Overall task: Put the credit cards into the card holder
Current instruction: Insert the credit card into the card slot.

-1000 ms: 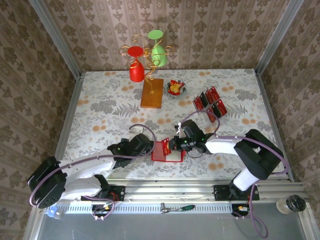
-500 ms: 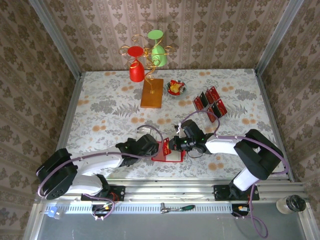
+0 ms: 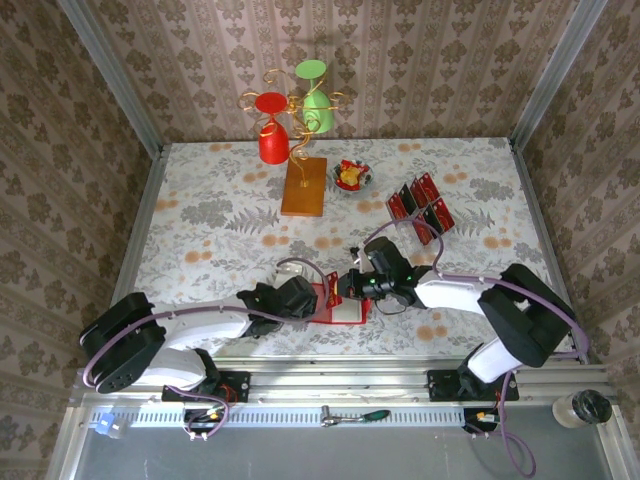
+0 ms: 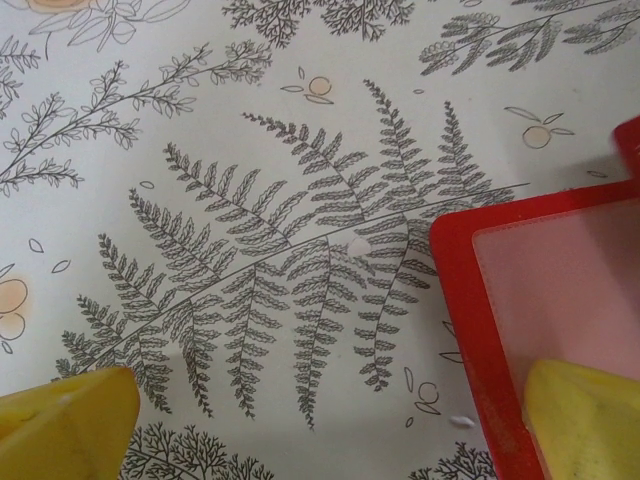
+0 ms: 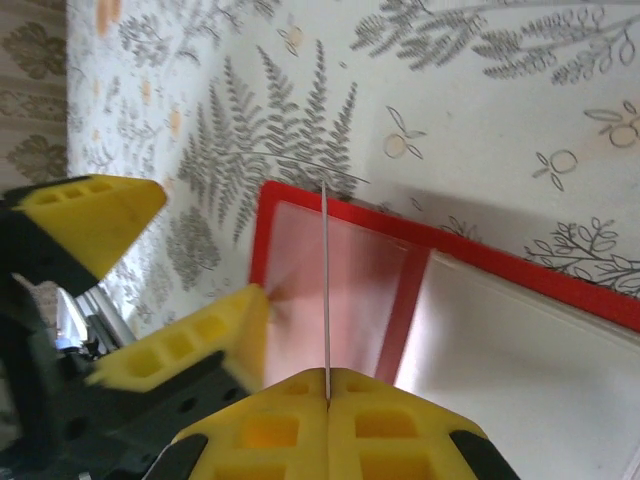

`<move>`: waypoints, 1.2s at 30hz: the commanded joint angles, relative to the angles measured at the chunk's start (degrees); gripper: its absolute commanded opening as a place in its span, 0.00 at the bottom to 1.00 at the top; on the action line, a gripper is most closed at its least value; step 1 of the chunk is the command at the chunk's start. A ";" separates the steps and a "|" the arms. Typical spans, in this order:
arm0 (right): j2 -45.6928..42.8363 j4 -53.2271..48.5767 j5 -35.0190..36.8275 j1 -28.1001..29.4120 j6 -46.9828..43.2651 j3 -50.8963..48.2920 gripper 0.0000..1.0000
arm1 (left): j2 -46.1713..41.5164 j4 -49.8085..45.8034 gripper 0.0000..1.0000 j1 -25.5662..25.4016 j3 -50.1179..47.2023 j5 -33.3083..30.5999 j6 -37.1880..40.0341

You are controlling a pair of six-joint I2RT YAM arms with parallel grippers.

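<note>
Damask-papered walls [image 3: 420,70], floral fern-print tablecloth [image 3: 210,215], aluminium rail [image 3: 400,395]

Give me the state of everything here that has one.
card holder, open flat on the table.
held credit card, on edge over the card holder.
left gripper, open.
right gripper, shut on the held credit card.
other credit cards, grouped far right, untouched.
red cup, upside down.
green cup, inverted and tilted.

The left arm [image 3: 190,325] and right arm [image 3: 460,290] extend low and inward, wrists nearly meeting. The left gripper [image 3: 303,298] has its fingers [image 4: 70,425] spread wide. The right gripper [image 5: 327,388] pinches one credit card [image 5: 326,280] edge-on between closed jaws.
</note>
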 commanded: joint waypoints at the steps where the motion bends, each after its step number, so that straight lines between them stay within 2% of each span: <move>1: -2.78 -1.72 1.14 -0.37 0.35 -0.31 0.00 | 0.43 -1.15 1.00 -0.71 -0.82 -1.47 -2.10; 9: -6.17 0.90 6.96 -0.12 3.10 -4.27 0.00 | 0.61 -2.23 1.00 -1.08 -1.17 -2.72 -3.53; 21: -3.21 20.03 6.02 -0.07 7.34 -12.98 0.00 | 2.11 -3.49 1.00 -1.77 -0.95 -3.65 -5.05; 36: 1.71 27.79 7.53 0.41 8.70 -13.91 0.00 | 2.59 -4.08 1.00 -2.34 -1.34 -4.26 -6.48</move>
